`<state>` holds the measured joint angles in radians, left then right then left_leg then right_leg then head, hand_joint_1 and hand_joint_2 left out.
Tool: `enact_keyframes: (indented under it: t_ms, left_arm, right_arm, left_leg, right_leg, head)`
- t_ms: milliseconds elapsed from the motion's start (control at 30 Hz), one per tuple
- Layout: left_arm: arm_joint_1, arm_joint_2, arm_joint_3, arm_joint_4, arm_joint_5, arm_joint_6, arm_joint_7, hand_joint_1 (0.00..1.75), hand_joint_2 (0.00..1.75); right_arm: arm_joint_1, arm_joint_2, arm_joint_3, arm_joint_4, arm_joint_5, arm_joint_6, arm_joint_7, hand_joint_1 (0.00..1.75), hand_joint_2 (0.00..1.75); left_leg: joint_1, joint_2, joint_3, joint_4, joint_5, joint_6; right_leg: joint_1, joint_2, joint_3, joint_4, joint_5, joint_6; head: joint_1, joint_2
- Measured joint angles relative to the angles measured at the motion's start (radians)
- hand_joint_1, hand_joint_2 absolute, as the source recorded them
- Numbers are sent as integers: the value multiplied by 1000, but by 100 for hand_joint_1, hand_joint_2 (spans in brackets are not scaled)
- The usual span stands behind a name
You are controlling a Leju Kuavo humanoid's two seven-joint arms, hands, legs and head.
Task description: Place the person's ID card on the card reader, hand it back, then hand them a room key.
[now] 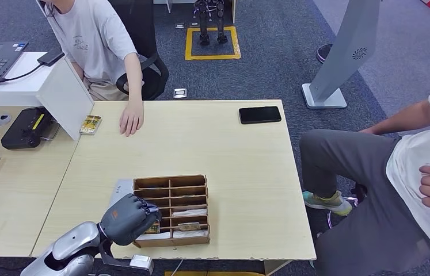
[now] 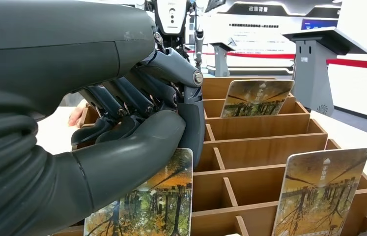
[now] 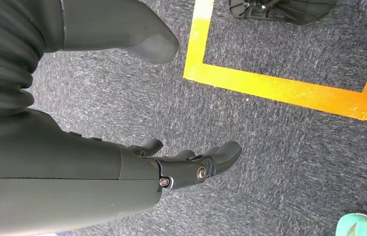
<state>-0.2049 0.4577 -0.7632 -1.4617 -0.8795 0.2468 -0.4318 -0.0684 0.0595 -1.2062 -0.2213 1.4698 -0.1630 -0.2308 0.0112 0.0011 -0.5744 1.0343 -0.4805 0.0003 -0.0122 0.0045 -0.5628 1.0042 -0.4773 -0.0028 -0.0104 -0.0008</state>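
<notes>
The head view looks steeply down on the table (image 1: 247, 167); the left wrist view shares its wooden rack (image 1: 172, 210), close up.

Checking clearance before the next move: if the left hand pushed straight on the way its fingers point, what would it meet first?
Probably the wooden organizer. The left hand already pinches a room key card at its near edge, and its fingers aim into the dividers just ahead; depth is unclear.

Brown wooden rack (image 1: 171, 183) — autumn-tree printed cards (image 2: 324, 189).
</notes>
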Motion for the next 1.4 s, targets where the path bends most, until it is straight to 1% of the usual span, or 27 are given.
enact_keyframes:
  t_ms: [200,667,1133,1267,1400]
  left_arm:
    - [10,0,14,-23,1,32,0,175,175]
    - [28,1,97,-92,17,65,0,175,175]
    - [32,0,119,-104,13,78,2,175,175]
    - [22,-4,162,-105,21,113,49,175,175]
    - [-18,-10,255,-105,99,97,72,175,175]
  right_arm:
    - [0,0,0,0,-1,2,0,0,175]
    - [1,0,0,0,-2,3,0,0,175]
    - [1,0,0,0,-3,3,0,0,175]
    - [1,0,0,0,-3,1,1,0,175]
    - [1,0,0,0,-3,-1,-1,0,175]
  left_leg:
    - [0,0,0,0,0,0]
    - [0,0,0,0,0,0]
    - [0,0,0,0,0,0]
    - [0,0,0,0,0,0]
    - [1,0,0,0,1,-1]
  right_leg:
    - [0,0,0,0,0,0]
    - [0,0,0,0,0,0]
    - [0,0,0,0,0,0]
    - [0,0,-1,0,0,0]
    - [0,0,-1,0,1,-1]
  head:
    - [0,0]
    - [0,0]
    - [0,0]
    - [0,0]
    - [0,0]
